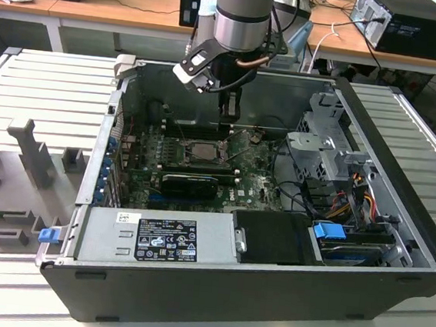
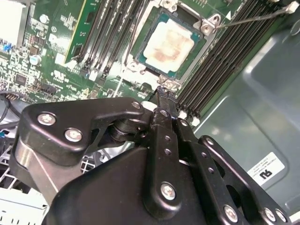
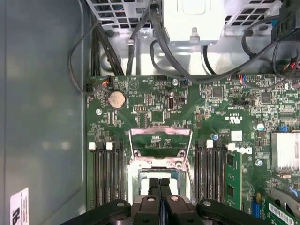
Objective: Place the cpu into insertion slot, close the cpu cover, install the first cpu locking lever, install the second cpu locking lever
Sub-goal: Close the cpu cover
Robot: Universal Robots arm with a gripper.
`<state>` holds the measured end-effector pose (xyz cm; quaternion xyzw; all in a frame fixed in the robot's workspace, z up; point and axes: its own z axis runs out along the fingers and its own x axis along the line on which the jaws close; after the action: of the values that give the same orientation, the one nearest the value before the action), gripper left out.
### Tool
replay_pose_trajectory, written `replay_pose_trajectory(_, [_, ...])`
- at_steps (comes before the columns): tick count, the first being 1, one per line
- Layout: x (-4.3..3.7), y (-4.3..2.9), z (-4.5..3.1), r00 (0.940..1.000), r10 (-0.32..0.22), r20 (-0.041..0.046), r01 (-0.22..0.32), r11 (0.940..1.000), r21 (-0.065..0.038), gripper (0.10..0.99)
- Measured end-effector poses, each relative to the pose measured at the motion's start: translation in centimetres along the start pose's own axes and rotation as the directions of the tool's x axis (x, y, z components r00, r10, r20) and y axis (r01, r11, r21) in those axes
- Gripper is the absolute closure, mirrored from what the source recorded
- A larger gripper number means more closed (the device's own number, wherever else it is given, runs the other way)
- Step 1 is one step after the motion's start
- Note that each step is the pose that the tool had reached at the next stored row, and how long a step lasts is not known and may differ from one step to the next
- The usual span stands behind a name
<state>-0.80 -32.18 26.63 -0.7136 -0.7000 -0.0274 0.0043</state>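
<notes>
Closest to the lens in the second wrist view, the gripper (image 2: 161,91) is seen with its fingers pressed together and nothing held between them, its tips just beside the socket (image 2: 137,57). The chip (image 2: 168,46) is seated in that socket, near the middle of the exterior view. The cover frame (image 3: 159,132) appears raised, so closing it is judged the step in hand. A gentle push on its free edge would be called for, kept clear of the chip.

Gripper (image 3: 160,180) fingers pressed together over slot (image 3: 143,178) (cover (image 3: 161,132) open at its 12 o'clock), coin cell (image 3: 116,99) at 10 o'clock.
</notes>
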Motion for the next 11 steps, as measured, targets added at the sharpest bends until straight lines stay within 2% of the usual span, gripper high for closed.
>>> replay_pose_trajectory(2, [0.02, 0.43, 0.02, 1.0000, 0.000, 0.0000, 0.000, 1.0000, 0.000, 0.980])
replay_pose_trajectory(11, [0.11, 1.19, 0.04, 1.0000, 0.000, 0.0000, 0.000, 1.0000, 0.000, 0.980])
